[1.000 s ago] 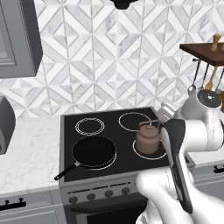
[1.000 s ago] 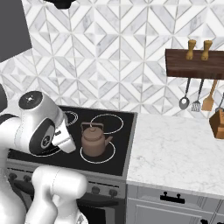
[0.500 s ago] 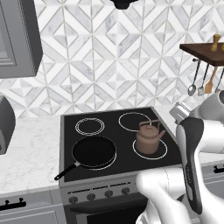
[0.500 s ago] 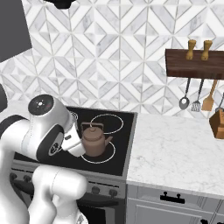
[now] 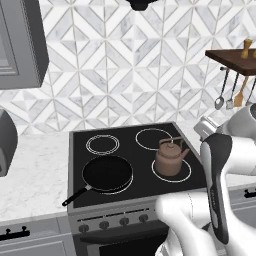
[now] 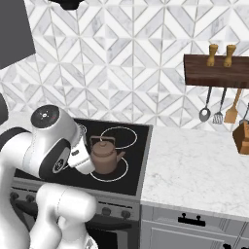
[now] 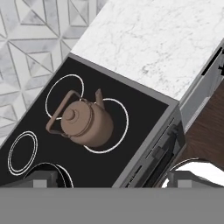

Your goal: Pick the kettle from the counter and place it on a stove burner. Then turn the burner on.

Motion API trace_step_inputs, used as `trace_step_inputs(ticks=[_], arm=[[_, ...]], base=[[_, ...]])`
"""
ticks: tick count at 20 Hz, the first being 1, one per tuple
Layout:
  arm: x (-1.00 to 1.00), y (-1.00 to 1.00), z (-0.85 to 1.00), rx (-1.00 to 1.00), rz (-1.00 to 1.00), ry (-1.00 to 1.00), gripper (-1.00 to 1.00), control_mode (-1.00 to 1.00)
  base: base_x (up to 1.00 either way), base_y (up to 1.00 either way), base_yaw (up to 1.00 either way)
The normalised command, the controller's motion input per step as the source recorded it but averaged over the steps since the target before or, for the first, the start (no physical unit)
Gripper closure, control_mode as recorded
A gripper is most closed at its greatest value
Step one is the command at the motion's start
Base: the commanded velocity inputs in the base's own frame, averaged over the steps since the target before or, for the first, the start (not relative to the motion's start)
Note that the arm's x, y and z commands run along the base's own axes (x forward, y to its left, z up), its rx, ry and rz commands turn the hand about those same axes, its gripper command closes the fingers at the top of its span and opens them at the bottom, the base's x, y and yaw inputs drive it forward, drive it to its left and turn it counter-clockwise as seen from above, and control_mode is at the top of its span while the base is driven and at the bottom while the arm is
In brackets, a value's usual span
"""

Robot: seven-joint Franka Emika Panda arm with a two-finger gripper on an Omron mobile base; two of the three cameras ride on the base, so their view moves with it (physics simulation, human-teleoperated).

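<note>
The copper-brown kettle [image 5: 169, 159] [image 6: 103, 155] [image 7: 83, 122] stands upright on the front right stove burner [image 5: 187, 175] [image 6: 121, 172] [image 7: 124, 118], inside its white ring. My gripper [image 7: 116, 179] is open and holds nothing. It hangs above and in front of the kettle, well apart from it, with its two dark fingertips [image 7: 43, 177] far apart at the bottom of the hand view. The white marble counter [image 6: 194, 160] [image 7: 157, 39] lies to the right of the stove. Knobs [image 5: 115, 221] line the stove's front panel.
A black frying pan [image 5: 106, 172] sits on the front left burner, its handle pointing towards the front left. A wooden rack with hanging utensils [image 6: 216, 70] is on the wall at the right, and a wooden block [image 6: 241, 136] stands below it.
My arm has drawn back and to the right, away from the kettle. The kettle has stayed on its burner, and the gripper has stayed open.
</note>
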Motion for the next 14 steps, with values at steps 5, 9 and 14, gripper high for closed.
trace_step_inputs(ticks=[5,9,14], arm=[[0.00,-0.04,0.00,0.00,0.00,0.00,-1.00,-1.00],[0.00,-0.08,0.00,0.00,0.00,0.00,-1.00,1.00],[0.00,0.00,0.00,0.00,0.00,0.00,-1.00,1.00]], base=[[0.00,0.00,0.00],[-0.02,-0.39,0.00],[-0.01,-0.56,0.00]])
